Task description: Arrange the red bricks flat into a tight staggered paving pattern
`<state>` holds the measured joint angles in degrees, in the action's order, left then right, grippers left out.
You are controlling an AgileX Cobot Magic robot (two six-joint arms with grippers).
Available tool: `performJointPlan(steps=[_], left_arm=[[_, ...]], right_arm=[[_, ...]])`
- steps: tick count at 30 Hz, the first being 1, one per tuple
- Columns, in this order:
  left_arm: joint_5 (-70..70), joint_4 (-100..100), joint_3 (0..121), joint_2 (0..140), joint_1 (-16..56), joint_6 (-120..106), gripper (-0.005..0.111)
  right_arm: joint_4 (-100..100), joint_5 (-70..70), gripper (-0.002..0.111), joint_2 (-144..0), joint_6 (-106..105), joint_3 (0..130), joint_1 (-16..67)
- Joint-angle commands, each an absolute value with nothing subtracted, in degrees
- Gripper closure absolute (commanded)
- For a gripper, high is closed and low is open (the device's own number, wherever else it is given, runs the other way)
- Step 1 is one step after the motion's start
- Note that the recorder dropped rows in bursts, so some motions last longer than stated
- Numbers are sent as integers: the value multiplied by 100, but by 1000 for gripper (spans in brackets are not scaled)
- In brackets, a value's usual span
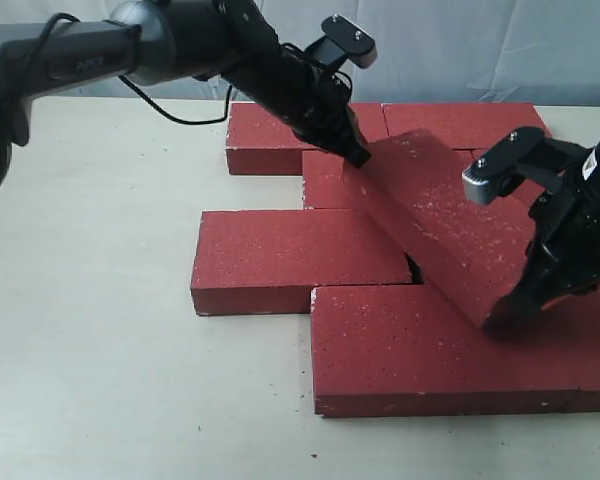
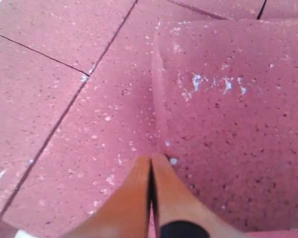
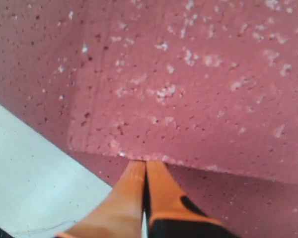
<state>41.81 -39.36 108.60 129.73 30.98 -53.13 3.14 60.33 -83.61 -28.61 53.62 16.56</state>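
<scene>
Several dark red bricks lie flat in staggered rows on the table. One loose red brick point(image 1: 435, 215) is held askew and tilted above them, running diagonally from back centre to front right. My left gripper point(image 1: 358, 155) is shut, its tips against the far upper corner of that brick point(image 2: 228, 114). My right gripper point(image 1: 500, 318) is shut too, tips at the brick's low near end point(image 3: 188, 84), where it is held above the front brick point(image 1: 420, 350). The two grippers hold the brick between them. A dark gap point(image 1: 416, 268) shows under the tilted brick.
A flat brick point(image 1: 290, 258) forms the left of the middle row; two more point(image 1: 270, 135) point(image 1: 470, 122) line the back. The pale tabletop point(image 1: 90, 300) stretches to the left and front. A black cable point(image 1: 180, 115) hangs from the left arm.
</scene>
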Motion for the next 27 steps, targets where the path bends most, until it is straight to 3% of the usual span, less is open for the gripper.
performJointPlan(steps=[1,11,27], left_arm=[[4718,-4005,10903,12587,2941,-5265,107],[5296,-3847,10660,12131,2129,-4943,107],[4405,-3916,8910,11320,812,-4837,107]], right_arm=[[552,5423,109,-8088,-2674,5587,1666],[1590,4255,109,-8242,-3067,6201,1707],[1617,3583,109,-10962,-3249,8738,2672]])
